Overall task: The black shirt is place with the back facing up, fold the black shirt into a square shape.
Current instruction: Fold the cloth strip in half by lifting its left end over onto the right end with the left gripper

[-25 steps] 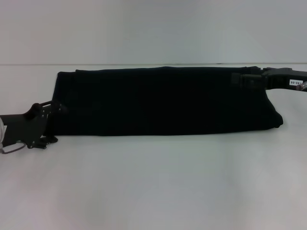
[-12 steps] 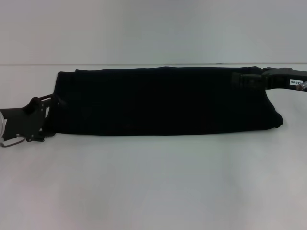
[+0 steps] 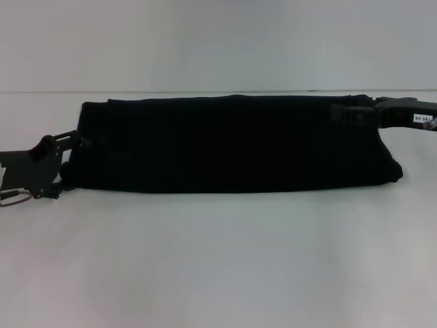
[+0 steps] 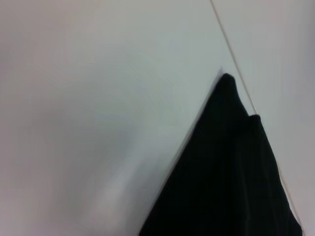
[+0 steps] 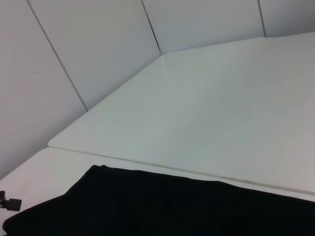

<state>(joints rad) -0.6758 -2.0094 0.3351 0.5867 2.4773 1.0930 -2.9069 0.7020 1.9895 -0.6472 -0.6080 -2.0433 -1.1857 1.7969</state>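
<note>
The black shirt (image 3: 232, 143) lies on the white table (image 3: 218, 260) as a long, narrow folded band running left to right. No print shows on it. My left gripper (image 3: 68, 167) sits at the band's left end, low over the table, with its fingers spread apart at the cloth's edge. At the shirt's far right corner my right gripper (image 3: 338, 113) rests over the cloth, black against black. The left wrist view shows a pointed end of the shirt (image 4: 231, 172). A wide stretch of the shirt (image 5: 172, 206) runs along the bottom of the right wrist view.
Bare white table surface lies in front of the shirt and on both sides. A thin seam runs across the table close to the shirt's back edge, with more white table top beyond it.
My left gripper has drawn back to the left and risen a little at the shirt's left end. The right gripper and the shirt have hardly moved.
</note>
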